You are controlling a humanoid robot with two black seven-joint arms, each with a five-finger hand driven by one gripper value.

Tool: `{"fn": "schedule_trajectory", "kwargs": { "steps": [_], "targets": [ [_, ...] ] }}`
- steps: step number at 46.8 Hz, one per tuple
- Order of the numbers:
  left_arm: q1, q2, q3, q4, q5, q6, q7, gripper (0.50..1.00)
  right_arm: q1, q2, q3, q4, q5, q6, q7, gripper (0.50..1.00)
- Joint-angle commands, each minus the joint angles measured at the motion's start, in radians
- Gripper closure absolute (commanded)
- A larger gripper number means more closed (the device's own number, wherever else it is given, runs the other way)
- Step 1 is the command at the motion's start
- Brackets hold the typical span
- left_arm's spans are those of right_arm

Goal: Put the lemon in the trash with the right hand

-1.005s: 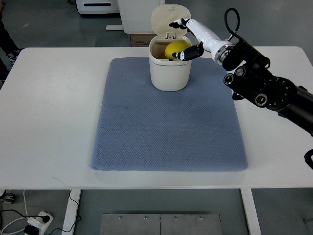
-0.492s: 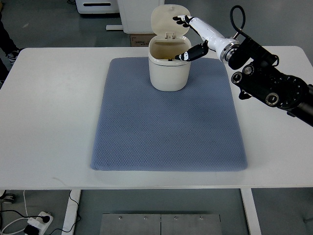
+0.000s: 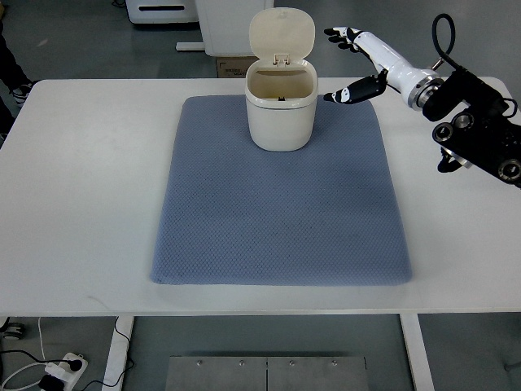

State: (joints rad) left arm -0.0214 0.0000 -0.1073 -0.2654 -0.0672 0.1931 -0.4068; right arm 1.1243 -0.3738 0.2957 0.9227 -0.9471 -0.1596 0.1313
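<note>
Far left there's just bare white tabletop (image 3: 89, 187), with a power strip on the floor below at the bottom corner (image 3: 61, 371); no left arm shows anywhere along that edge, so nothing to say about it.

Moving in, a blue-grey textured fabric mat (image 3: 281, 204) covers the middle of the table; near its back edge sits a small cream plastic trash bin (image 3: 281, 110) with its hinged flip lid (image 3: 282, 34) standing open and upright behind the mouth.

The yellow lemon is the odd part: it's nowhere on the mat or the table, and the bin's opening shows only a shadowy tan interior; so I can't actually see it, and my guess is it's lying down inside the bin below what the camera catches.

Right of the bin, clear of the rim and not touching it, hangs the robot's white-and-black right hand (image 3: 358, 65); its fingers (image 3: 338, 34) are spread and loose, thumb apart from the rest, gripping nothing at all. The black arm with its round joints (image 3: 476, 134) runs off the right edge.

So progress-wise, I'd call the drop basically done, judging from the empty hand and no lemon lying around; what's left looks like clearing the arm away, and maybe shutting the lid, though the task doesn't ask for that.
</note>
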Motion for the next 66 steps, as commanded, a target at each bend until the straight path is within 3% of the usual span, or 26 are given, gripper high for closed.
{"fn": "schedule_trajectory", "kwargs": {
  "steps": [1,10,19,26,29,34,66],
  "targets": [
    [0.000,0.000,0.000,0.000,0.000,0.000,0.000,0.500,-0.029,-0.031,0.039,0.024,0.008,0.002,-0.001,0.590],
    [0.000,0.000,0.000,0.000,0.000,0.000,0.000,0.500,-0.132,-0.079,0.174,0.070,0.067,0.002,-0.030,0.590],
    [0.000,0.000,0.000,0.000,0.000,0.000,0.000,0.500,-0.267,-0.063,0.407,0.117,0.102,0.021,-0.116,0.569],
    [0.000,0.000,0.000,0.000,0.000,-0.001,0.000,0.500,-0.371,0.013,0.603,0.127,0.108,0.037,-0.171,0.559],
    [0.000,0.000,0.000,0.000,0.001,0.000,0.000,0.500,-0.409,0.064,0.704,0.128,0.107,0.037,-0.208,0.517],
    [0.000,0.000,0.000,0.000,0.000,0.000,0.000,0.500,-0.460,0.144,0.847,0.128,0.107,0.038,-0.254,0.502],
    [0.000,0.000,0.000,0.000,0.001,0.000,0.000,0.500,-0.595,0.211,0.956,0.105,0.125,0.035,-0.248,0.500]
  ]
}}
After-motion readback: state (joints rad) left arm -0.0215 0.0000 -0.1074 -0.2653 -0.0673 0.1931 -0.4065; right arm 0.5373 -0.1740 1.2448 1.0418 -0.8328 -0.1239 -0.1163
